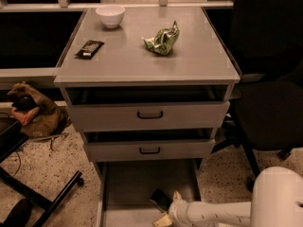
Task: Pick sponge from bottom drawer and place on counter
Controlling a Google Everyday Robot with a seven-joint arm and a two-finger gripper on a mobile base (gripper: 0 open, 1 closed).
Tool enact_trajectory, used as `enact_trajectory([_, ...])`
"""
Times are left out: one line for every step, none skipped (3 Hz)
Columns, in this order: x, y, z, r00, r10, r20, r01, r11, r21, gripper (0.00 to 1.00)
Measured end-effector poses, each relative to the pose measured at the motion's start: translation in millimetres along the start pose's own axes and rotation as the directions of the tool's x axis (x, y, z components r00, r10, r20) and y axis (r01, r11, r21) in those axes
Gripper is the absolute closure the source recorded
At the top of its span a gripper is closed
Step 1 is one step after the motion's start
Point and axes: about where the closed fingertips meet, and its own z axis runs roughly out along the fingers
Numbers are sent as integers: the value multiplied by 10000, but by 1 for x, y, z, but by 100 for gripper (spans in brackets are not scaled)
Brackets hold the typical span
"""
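The bottom drawer is pulled out, showing its bare grey floor. The sponge lies on that floor near the front, dark top up. My gripper reaches in from the lower right on a white arm, low over the drawer floor. Its two pale fingertips are spread apart, one just right of the sponge and one in front of it. The sponge sits at the mouth of the open jaws; I cannot tell whether they touch it. The counter is the cabinet's flat grey top.
On the counter stand a white bowl, a flat black wrapper and a crumpled green foil bag. Two upper drawers with black handles are slightly open. A black chair stands right; a bag and chair legs lie left.
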Motion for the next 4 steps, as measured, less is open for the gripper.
enact_trajectory([0,0,0,10000,0,0,0,10000,-1,0])
enact_trajectory([-9,2,14,9998,-129,124,132,9997,-211,0])
enact_trajectory([-16,9,36,9994,-44,348,65,9980,-622,0])
enact_trajectory([-15,13,53,9993,112,354,-76,9948,-1014,0])
